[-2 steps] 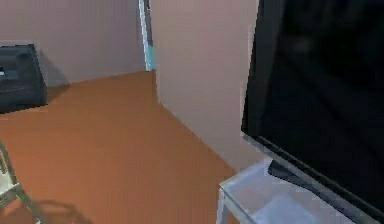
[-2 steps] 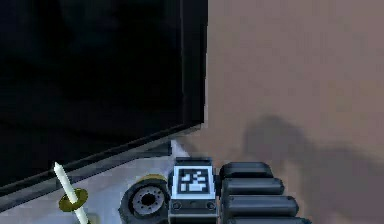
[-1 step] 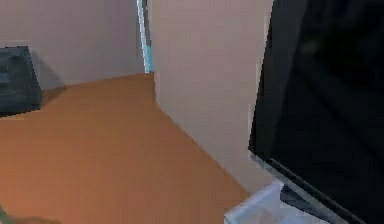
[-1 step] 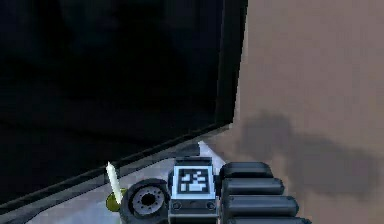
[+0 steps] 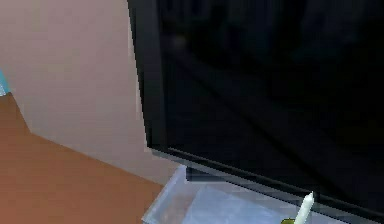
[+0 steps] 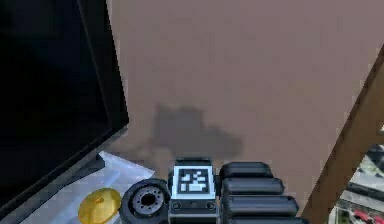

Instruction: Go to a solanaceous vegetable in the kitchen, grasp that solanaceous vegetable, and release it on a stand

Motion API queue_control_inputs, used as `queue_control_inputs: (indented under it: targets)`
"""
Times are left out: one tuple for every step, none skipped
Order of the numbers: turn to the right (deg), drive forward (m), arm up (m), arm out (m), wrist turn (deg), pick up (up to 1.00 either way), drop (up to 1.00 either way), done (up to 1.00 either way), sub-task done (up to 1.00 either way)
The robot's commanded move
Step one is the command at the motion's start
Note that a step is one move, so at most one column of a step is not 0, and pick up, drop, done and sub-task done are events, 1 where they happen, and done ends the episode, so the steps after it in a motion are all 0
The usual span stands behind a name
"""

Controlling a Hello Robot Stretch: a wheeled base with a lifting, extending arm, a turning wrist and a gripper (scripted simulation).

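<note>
My gripper [image 6: 138, 202] shows low in the arm side view as a dark round body just left of the white marker square [image 6: 193, 183] at the far end of my arm [image 6: 255, 188]. It sits over the pale top of the stand [image 6: 130, 168], near the stand's corner. I cannot tell how my fingers are set. A yellow rounded lump [image 6: 100, 205] lies on the stand's top right at the gripper's far end, so I also cannot tell whether I hold anything or whether I am touching it. From colour and shape it could be the vegetable I am after, but it is too small a blob to name with certainty. It lies in front of the lower edge of the big black television [image 6: 50, 90], which stands on the same top and runs back along the stand from that corner. Behind it all is a plain brownish wall [image 6: 240, 70], and a slanted wooden board [image 6: 350, 140] crosses the arm side view's right edge. In the forward view the television [image 5: 270, 90] rises over the stand [image 5: 200, 205], whose near corner juts out above the brown floor [image 5: 50, 185]. A thin white candle [image 5: 308, 205] stands upright on the stand's top, just in front of the screen's lower rim. A pinkish wall [image 5: 80, 80] lies to the screen's left.
</note>
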Motion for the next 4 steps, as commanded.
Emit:
queue_control_inputs:
  targets:
    - [3.0, 0.0, 0.0, 0.0, 0.0, 0.0, 0.0, 0.0, 0.0]
    - [-33.0, 0.0, 0.0, 0.0, 0.0, 0.0, 0.0, 0.0, 0.0]
    - [0.0, 0.0, 0.0, 0.42, 0.0, 0.0, 0.0, 0.0, 0.0]
    - [0.0, 0.0, 0.0, 0.0, 39.0, 0.0, 0.0, 0.0, 0.0]
